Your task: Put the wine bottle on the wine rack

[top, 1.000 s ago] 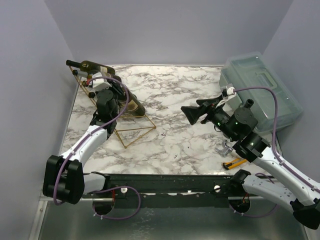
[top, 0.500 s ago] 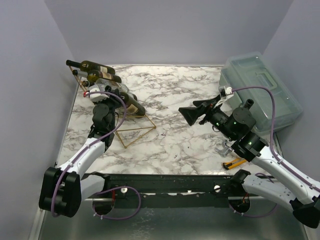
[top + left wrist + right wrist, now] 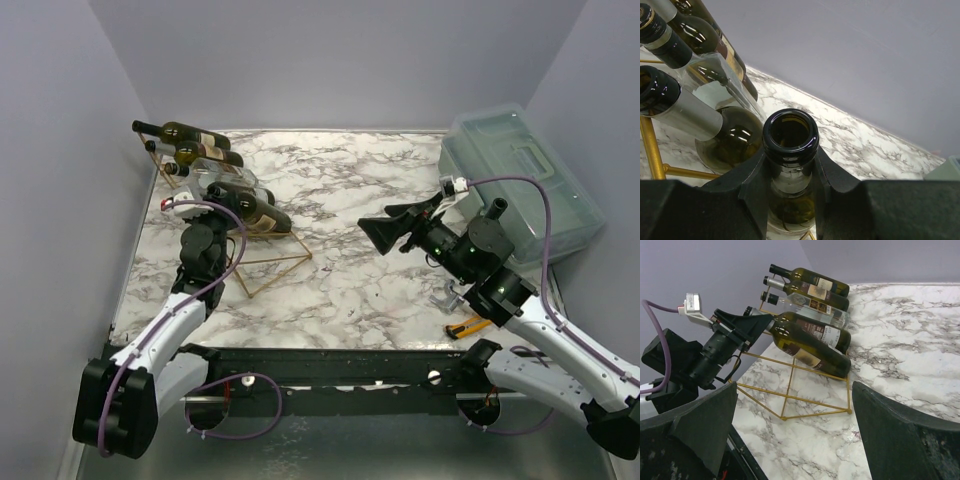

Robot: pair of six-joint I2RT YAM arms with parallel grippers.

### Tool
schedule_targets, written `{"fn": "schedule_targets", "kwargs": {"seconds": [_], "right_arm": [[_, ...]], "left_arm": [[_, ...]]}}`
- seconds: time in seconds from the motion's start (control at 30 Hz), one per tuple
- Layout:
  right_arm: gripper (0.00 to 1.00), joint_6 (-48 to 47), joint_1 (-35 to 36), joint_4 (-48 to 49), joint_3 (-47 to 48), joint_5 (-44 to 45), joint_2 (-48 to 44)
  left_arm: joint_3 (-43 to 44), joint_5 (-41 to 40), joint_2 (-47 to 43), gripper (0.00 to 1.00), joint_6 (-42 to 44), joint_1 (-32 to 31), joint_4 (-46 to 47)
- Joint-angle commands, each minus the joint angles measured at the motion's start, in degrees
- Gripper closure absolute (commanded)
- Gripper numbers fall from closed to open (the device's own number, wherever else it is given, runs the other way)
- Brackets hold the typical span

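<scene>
The gold wire wine rack (image 3: 270,262) stands at the table's left, also seen in the right wrist view (image 3: 790,395). Several bottles lie on it. The lowest, a dark green wine bottle (image 3: 255,208), rests on the rungs with its neck pointing left. My left gripper (image 3: 207,212) is closed on that bottle's neck, just below its open mouth (image 3: 790,137). In the left wrist view this gripper (image 3: 790,165) is centred on the neck. My right gripper (image 3: 385,228) is open and empty, in the air over mid-table, facing the rack (image 3: 795,430).
A translucent plastic lidded box (image 3: 520,180) stands at the right back. A yellow utility knife (image 3: 468,326) and a small metal piece (image 3: 447,297) lie near the right front edge. Grey walls close in on the left and back.
My left gripper has swung the bottle's neck toward the near side, still gripping it. The bottle has stayed on the rack. The right arm barely moved.
</scene>
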Motion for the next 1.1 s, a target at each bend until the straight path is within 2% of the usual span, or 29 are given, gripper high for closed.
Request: {"fn": "schedule_targets", "kwargs": {"seconds": [0.0,0.17,0.3,0.5,0.57,0.83,1.07], "right_arm": [[0.00,1.2,0.4,1.4,-1.0,-1.2,-1.2],[0.00,2.2,0.4,1.8,-1.2,-1.7,-1.2],[0.00,2.5,0.4,2.4,-1.3,-2.6,-0.8],[0.00,2.9,0.4,2.2,-1.2,-2.8,-0.6],[0.00,2.9,0.4,2.3,-1.3,-2.8,-0.5],[0.00,3.1,0.4,2.8,-0.9,-3.1,0.5],[0.00,3.1,0.3,2.8,-0.8,-3.1,0.9]], "left_arm": [[-1.5,0.6,-3.8,0.64,-5.8,-0.7,-6.5],[-0.5,-0.2,-5.9,0.54,-4.7,-0.7,-10.8],[0.3,-0.7,-6.6,0.41,-5.2,-0.7,-13.3],[2.6,-2.3,-8.4,0.34,-5.0,-0.7,-18.7],[3.6,-3.6,-9.0,0.27,-4.7,-0.7,-20.9],[7.9,-9.0,-10.5,0.23,-3.3,-0.7,-29.3],[11.4,-10.3,-10.4,0.22,-3.6,-0.7,-34.0]]}}
